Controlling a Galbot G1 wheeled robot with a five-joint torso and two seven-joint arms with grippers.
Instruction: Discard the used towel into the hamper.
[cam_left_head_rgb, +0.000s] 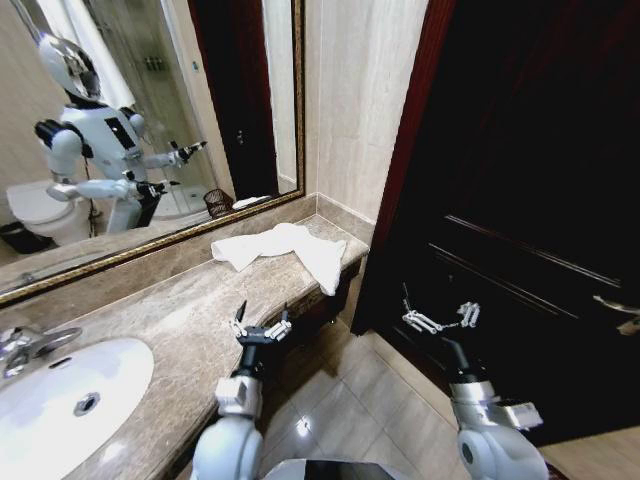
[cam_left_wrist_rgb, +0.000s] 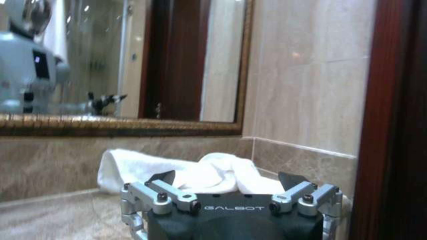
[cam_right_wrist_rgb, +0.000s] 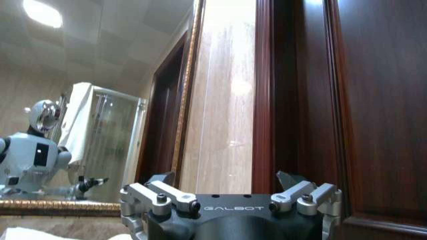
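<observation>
towel (cam_left_head_rgb: 285, 250): lay crumpled at countertop (cam_left_head_rgb: 180, 320) end, untouched
left gripper (cam_left_head_rgb: 260, 328): jaws spread, aimed at towel, short of it
right gripper (cam_left_head_rgb: 440, 320): jaws spread, idle by door (cam_left_head_rgb: 520, 200)

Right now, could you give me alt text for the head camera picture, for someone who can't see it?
A crumpled white towel lies at the far end of a marble bathroom counter, below a wide mirror. The robot's left pincer hovers open over the counter edge short of the towel; its right pincer is open in front of a dark wooden door.
</observation>
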